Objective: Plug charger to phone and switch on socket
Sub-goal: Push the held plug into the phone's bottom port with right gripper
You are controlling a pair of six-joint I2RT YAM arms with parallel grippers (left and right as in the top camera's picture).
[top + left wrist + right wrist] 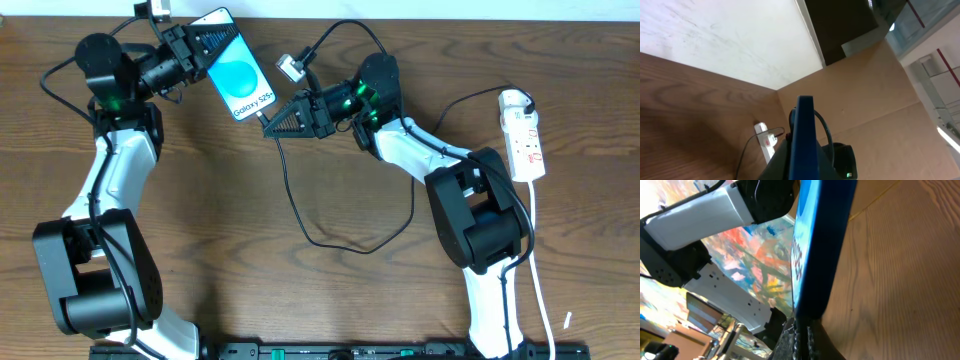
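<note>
at upper left of the overhead frame, the left gripper clamps the phone by its top end, lifted and tilted, likely to present its port end; the right gripper, pinched narrow, apparently on the charger tip, sits just under that end; slack loops mid-frame; the socket lies far right, well apart, white cord trailing down; nothing seems to block it.

You get one readable txt: dark "Galaxy S25+" on the phone screen's pale part, overhead cam (last char tiny, not sure). Wrist cams: its lettering is too blurred to read.
</note>
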